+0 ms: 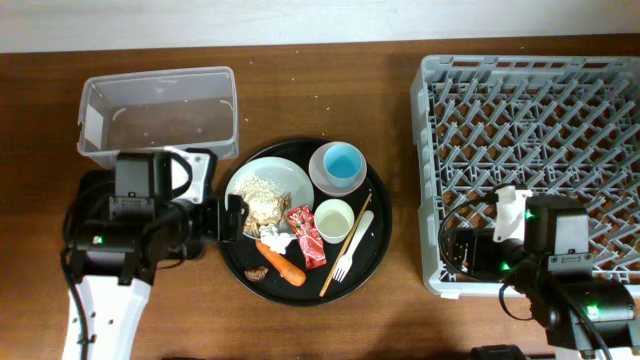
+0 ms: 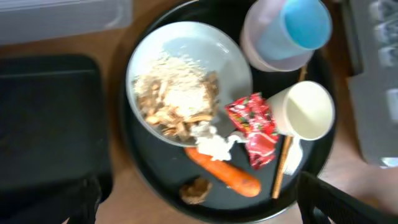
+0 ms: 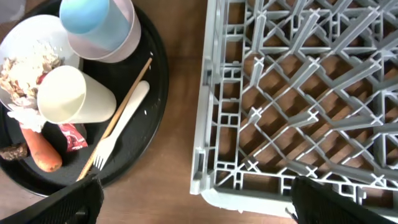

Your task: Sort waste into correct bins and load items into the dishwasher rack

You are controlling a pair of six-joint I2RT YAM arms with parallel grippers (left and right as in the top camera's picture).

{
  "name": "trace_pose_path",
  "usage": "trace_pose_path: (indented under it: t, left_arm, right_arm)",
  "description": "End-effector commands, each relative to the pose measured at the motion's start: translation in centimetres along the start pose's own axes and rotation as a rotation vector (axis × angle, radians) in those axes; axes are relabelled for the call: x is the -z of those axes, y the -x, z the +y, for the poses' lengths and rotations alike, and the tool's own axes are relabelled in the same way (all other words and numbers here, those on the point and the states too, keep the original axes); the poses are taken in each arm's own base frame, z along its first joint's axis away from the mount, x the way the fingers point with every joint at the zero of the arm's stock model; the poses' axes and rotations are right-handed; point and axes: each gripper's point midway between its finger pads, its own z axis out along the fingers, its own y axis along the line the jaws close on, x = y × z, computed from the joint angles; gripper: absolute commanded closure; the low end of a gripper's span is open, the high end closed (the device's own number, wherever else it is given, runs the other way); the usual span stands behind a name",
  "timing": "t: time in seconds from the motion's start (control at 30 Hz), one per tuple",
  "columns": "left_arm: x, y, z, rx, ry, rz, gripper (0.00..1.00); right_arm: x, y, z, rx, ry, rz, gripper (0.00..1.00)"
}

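The round black tray [image 1: 372,240] holds a pale plate [image 1: 280,172] of beige food scraps [image 1: 265,195], a pinkish bowl [image 1: 322,172] with a light-blue cup [image 1: 343,161] in it, a white cup [image 1: 334,217], a red wrapper [image 1: 308,236], a white tissue [image 1: 279,241], a carrot [image 1: 281,262], a brown scrap [image 1: 257,273] and a white fork [image 1: 350,252]. My left gripper [image 2: 199,211] is open and empty, above the tray's left edge by the plate. My right gripper [image 3: 199,208] is open and empty, above the front-left corner of the grey rack [image 1: 540,140].
The clear tub [image 1: 160,110] stands at the back left. The shallow black tray [image 2: 50,118] lies left of the round tray, mostly under my left arm in the overhead view. A wooden chopstick [image 1: 346,245] lies beside the fork. The rack holds nothing.
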Motion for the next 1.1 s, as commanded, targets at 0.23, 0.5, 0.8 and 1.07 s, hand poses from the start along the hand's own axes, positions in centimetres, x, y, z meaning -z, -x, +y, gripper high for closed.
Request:
trace_pose_path:
  t: [0.23,0.5,0.8,1.07]
  left_arm:
    - [-16.2,-1.9,-11.8,-0.240,-0.168,0.242,0.43]
    - [-17.6,-2.3,-13.1,-0.256,-0.197,0.274,1.00]
    - [-5.0,1.7,-21.2,-0.126,-1.058,0.245,1.00]
    - [-4.7,2.3,-21.6,-0.066,-1.074,0.264,1.00]
  right_arm:
    - [0.4,-0.5,-0.6,-0.013,-0.041,0.026,0.01]
    - [0.4,-0.4,-1.2,-0.013,-0.073,0.021,0.01]
    - [0.2,2.9,12.7,0.332,0.898,-0.030,0.01]
    - [1.5,3.2,14.7,0.379,1.195,-0.081,0.07]
